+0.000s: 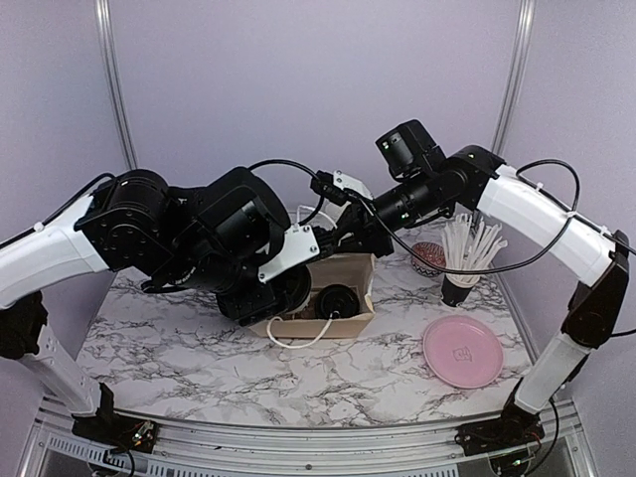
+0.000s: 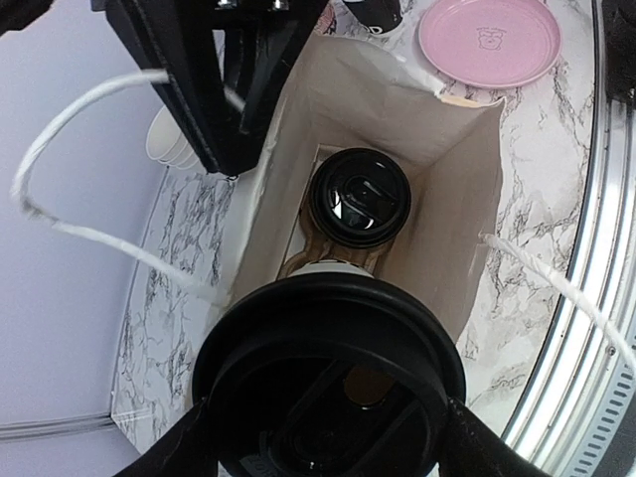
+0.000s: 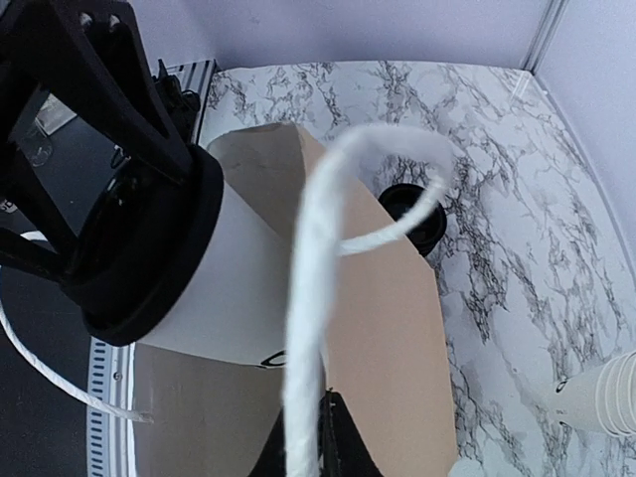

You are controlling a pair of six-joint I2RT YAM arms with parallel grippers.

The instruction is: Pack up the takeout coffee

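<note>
**Coffee held partly inside the open bag**

The left gripper (image 2: pixel 333 447) is clamped on the coffee (image 2: pixel 328 388), one black finger on each side of the lid. The lid is a round, glossy black plastic dome with a raised rim, and the cup wall below it is smooth white paper with a trace of dark lettering. The coffee hangs right in the mouth of the bag (image 2: pixel 467 199), its lower part already inside it.

The bag is matte kraft paper, tan outside and pale inside, standing upright with creased, squared walls. Deep inside stands another cup (image 2: pixel 358 199) with the same shiny black lid, seated in a brown cardboard holder (image 2: pixel 308 260).

The right gripper (image 1: pixel 336 237) is pinched together on a handle (image 3: pixel 308 298), a white twisted cord pulled up into a taut loop at one side of the bag. A second cord (image 2: pixel 556 288) droops off the opposite wall.

The table (image 1: pixel 199 368) is white marble with grey veins. On it lie a round, smooth pink plate (image 1: pixel 463 351) and a stack of ribbed-rim white cups (image 3: pixel 611 397).
</note>
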